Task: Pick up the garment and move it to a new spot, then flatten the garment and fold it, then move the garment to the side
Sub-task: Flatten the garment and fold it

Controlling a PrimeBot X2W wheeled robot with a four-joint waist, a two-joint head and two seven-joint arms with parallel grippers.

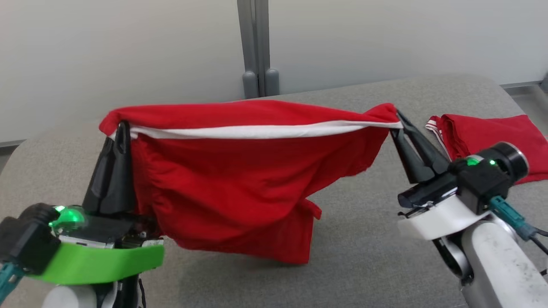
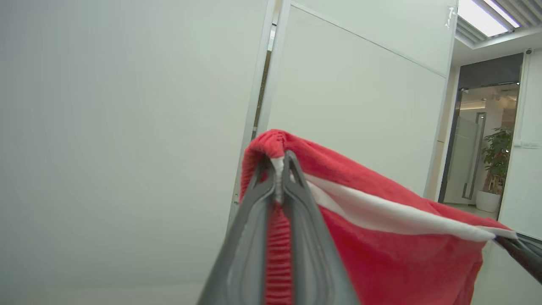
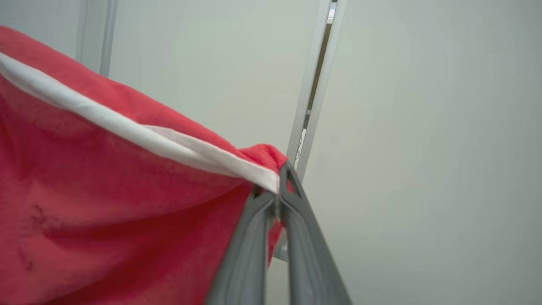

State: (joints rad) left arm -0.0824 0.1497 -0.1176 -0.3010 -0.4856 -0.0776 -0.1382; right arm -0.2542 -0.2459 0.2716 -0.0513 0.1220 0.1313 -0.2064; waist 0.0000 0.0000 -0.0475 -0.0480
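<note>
**Garment lifted, held between both hands**

My left hand point(image 1: 121, 128) is clamped on one top corner of the red garment point(image 1: 239, 179) and my right hand point(image 1: 398, 114) on the other, with the white band taut between them. The garment hangs over the bench point(image 1: 364, 239). Its lower hem is near the surface; I can't tell if it touches. My read: pickup is done. Set-down, flatten, fold and move aside are left. A folded red cloth point(image 1: 492, 132) lies near my right hand, so I'd keep clear of it. The grey post point(image 1: 257, 47) behind isn't in the way.
</note>
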